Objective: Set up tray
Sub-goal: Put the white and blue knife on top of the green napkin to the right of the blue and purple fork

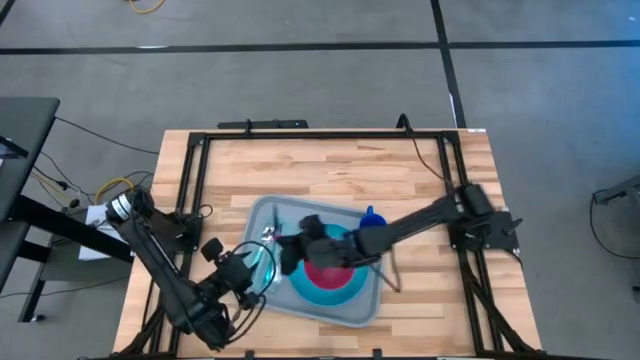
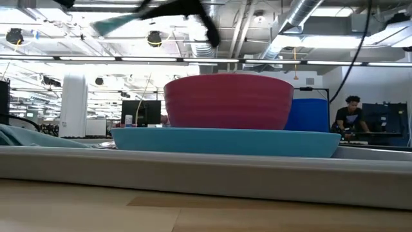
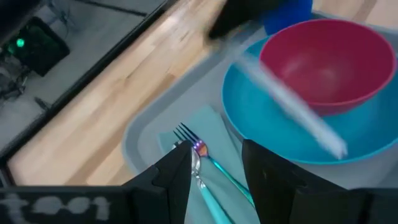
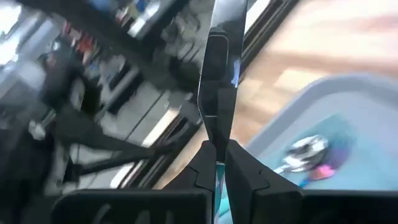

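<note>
Now right gripper, clenched on a knife, should lower it flat onto napkin beside fork in tray; left gripper released, waiting just beside.

left arm: black jointed links, silver cap at its base, thin yellow cable close by
right arm: black, boxy base
left gripper fingers: dark, angular
right gripper fingers: dark, tapered

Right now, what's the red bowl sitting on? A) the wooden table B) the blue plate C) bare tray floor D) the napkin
B: the red bowl sits inside the blue plate, which rests on the tray; the napkin with the fork lies beside the plate.
</note>
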Available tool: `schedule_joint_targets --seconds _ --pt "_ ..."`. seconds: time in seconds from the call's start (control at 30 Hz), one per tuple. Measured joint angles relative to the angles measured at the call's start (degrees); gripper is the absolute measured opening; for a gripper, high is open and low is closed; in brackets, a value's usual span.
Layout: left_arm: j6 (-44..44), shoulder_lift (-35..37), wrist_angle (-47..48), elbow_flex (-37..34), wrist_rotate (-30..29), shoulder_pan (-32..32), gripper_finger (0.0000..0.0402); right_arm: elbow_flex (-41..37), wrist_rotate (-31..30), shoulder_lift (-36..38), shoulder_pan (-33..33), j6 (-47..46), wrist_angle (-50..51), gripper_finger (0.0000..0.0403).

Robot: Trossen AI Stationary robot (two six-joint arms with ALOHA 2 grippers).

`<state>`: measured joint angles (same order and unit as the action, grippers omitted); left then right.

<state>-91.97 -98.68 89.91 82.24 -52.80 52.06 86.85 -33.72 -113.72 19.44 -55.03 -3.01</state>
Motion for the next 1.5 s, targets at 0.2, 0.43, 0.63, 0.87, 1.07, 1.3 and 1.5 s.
schedule_joint_targets --seconds 0.2,0.43,0.63,0.87,1.07,1.3,1.5 --pt "2.9 0.4 0.2 0.0 1.7 1.4 0.0132 13.4 5.1 -10.9 -2.7 -3.6 6.8 0.0007" --pt "3.1 0.4 -0.1 0.0 2.2 6.1 0.0132 23.0 2.4 -15.5 -3.8 -18.7 30.7 0.0007" --pt "1.6 0.4 0.1 0.0 0.4 9.5 0.0132 23.6 4.6 -17.4 -4.4 -29.1 31.2 0.0009" --pt "-1.0 0.4 0.1 0.0 -0.2 11.1 0.0132 23.5 8.8 -17.8 -6.3 -33.0 35.2 0.0007" --pt "-1.6 0.4 0.1 0.0 -0.2 11.3 0.0132 23.4 13.8 -17.8 -7.3 -36.2 38.6 0.0008" --pt "-1.4 0.4 0.1 0.0 -0.5 11.3 0.0132 23.4 15.9 -17.7 -7.5 -32.6 38.4 0.0016" --pt "-1.4 0.4 0.1 0.0 -0.5 11.3 0.0132 23.4 20.8 -17.2 -8.7 -26.7 32.0 0.0057"
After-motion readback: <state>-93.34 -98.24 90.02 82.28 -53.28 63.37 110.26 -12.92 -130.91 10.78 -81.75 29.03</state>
